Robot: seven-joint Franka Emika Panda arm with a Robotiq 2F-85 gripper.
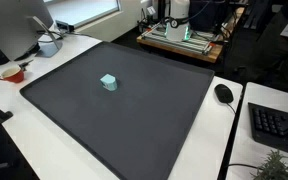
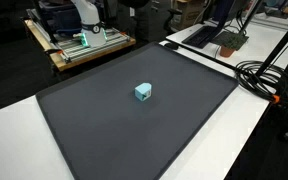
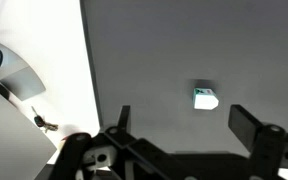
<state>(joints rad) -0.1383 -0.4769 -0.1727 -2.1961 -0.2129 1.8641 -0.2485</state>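
A small light-teal block [image 1: 109, 82] lies alone on a large dark grey mat [image 1: 134, 120]; it also shows in an exterior view [image 2: 143, 92] on the mat [image 2: 114, 130]. In the wrist view my gripper [image 3: 184, 125] is open and empty, high above the mat, with the block [image 3: 205, 98] below it, between the two fingers and nearer the right one. The gripper does not show in either exterior view.
A white table [image 1: 44, 150] carries the mat. A computer mouse [image 1: 224, 93] and a keyboard [image 1: 276, 126] lie beside it, and a red cup [image 1: 12, 73] and a monitor base [image 1: 48, 45] at its other end. Cables [image 2: 259, 75] run along one edge. A cart with equipment [image 2: 79, 40] stands behind.
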